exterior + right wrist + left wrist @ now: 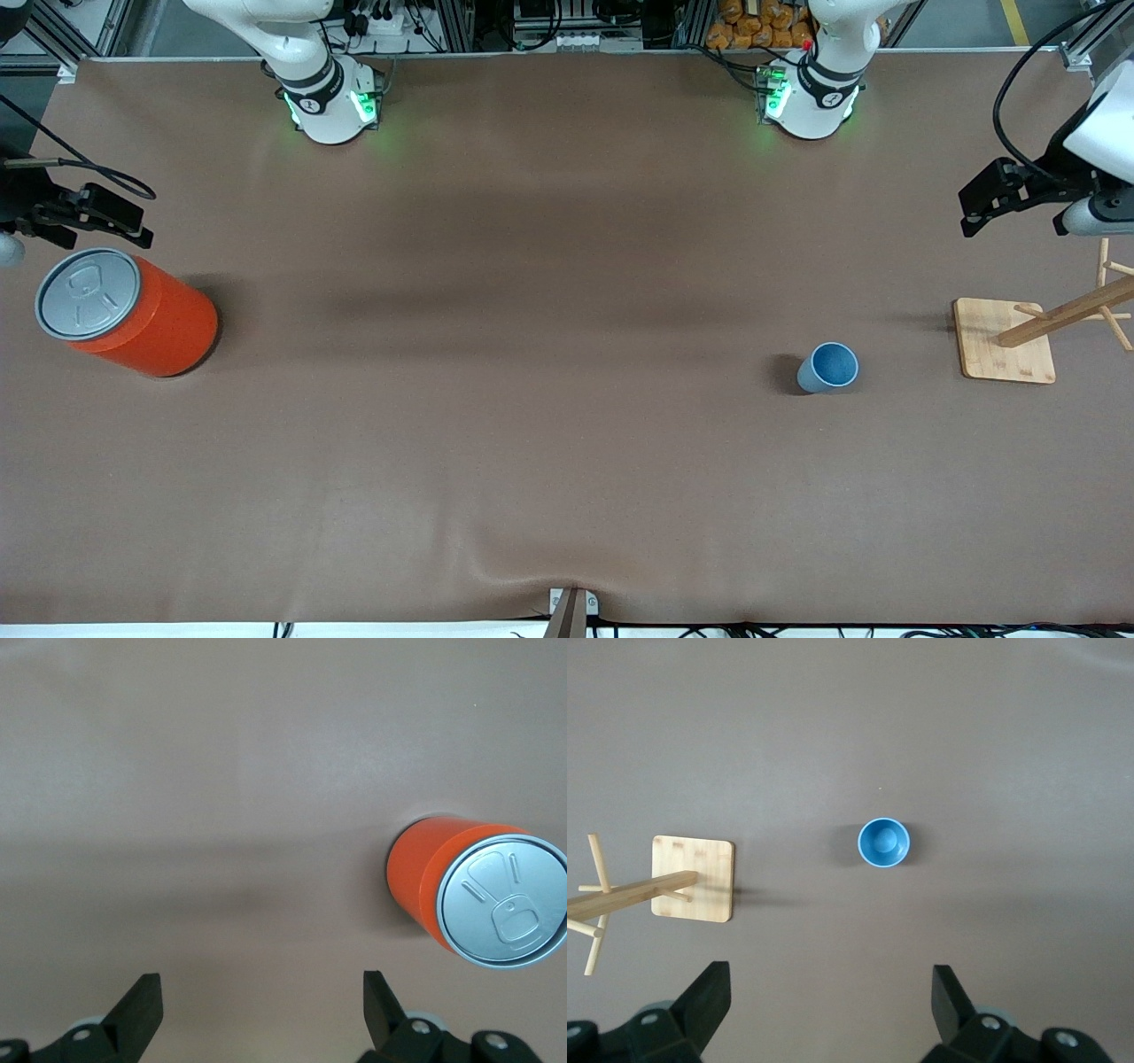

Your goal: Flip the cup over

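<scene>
Nearest the front camera of all the things on the table (532,461) is the cup (829,368), toward the left arm's end. It stands upright on its narrow base, mouth up, its darker blue inside showing, so its long axis runs vertical and the flip is not yet done. Just farther from the camera, and closer to the table's end on the left arm's side, sits the rack (1005,340), a square wooden base with a pegged post that stands straight up; cup and rack stand apart with bare cloth between. At the right arm's end the can (133,312) stands upright, orange with a grey lid, well apart from the cup. The left gripper (997,199) hangs high over the table's edge at its own end, above the rack's side, fingers spread wide and holding nothing; in the left wrist view the cup shows ahead of the gripper's open jaws, with the rack off to one side. The right gripper (93,217) waits over its own end beside the can, jaws likewise wide and empty. The left arm is by far the nearer to the cup, so the reach most likely falls to it: inward from the table's end and down, keeping clear of the rack's pegs.
</scene>
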